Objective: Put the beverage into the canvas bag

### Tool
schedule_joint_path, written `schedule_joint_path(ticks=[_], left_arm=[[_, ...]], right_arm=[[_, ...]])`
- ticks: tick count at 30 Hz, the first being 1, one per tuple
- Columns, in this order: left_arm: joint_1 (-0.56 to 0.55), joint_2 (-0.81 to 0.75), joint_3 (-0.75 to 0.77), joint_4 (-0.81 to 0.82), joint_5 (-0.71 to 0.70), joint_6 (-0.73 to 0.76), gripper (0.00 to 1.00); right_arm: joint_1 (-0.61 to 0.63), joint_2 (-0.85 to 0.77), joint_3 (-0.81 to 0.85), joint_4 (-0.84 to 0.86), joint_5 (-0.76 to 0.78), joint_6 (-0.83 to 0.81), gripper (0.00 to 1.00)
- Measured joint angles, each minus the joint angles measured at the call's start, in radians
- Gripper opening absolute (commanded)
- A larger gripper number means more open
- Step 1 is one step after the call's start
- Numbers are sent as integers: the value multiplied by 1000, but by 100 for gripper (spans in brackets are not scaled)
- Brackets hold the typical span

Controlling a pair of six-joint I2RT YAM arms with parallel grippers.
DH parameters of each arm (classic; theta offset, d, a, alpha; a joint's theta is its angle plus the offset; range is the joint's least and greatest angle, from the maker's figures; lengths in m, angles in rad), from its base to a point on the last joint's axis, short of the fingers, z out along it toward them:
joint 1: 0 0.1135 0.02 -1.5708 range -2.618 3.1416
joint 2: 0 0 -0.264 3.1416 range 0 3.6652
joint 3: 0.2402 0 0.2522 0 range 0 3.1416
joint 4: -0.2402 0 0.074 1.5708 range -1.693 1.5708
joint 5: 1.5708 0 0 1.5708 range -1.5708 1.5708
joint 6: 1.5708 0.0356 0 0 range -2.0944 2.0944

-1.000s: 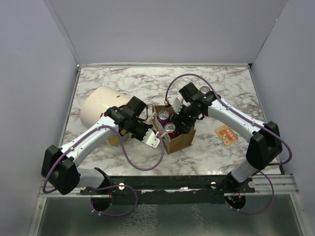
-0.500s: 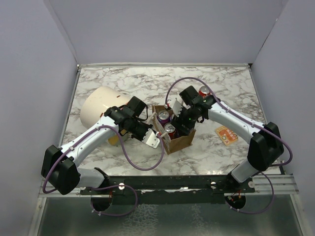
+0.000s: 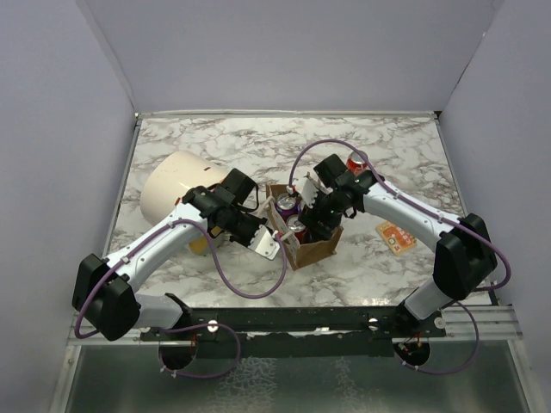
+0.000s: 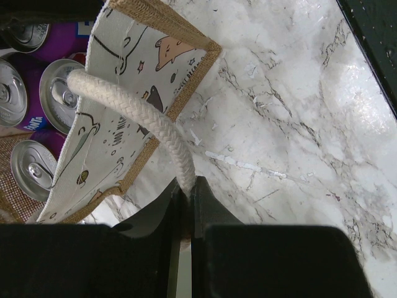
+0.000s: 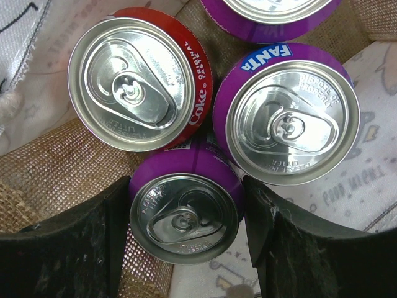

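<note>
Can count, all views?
5. Four in the canvas bag: Coke can, Fanta can, purple can held in the right tool, second purple can cut off at frame top. One red can on the table beyond the right arm. Others may be hidden.

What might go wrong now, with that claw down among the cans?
The right gripper clasps a purple aluminium can wedged beside a red Coke can and a purple Fanta can; lifting out, it may snag one. The left gripper pinches the cream rope handle; a slip lets the tan canvas bag sag.

Lab test cell: plain walls (image 3: 258, 52) enclose marble table (image 3: 250, 142).
</note>
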Motion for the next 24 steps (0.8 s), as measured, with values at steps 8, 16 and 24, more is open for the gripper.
schedule_joint_path(ticks=[8, 16, 24], left_arm=[[0, 0, 0, 0, 0, 0, 0], [0, 0, 0, 0, 0, 2, 0], [0, 0, 0, 0, 0, 2, 0]], right_arm=[[0, 0, -18, 22, -4, -9, 44], [0, -7, -27, 33, -3, -13, 63], [0, -7, -27, 32, -3, -16, 74]])
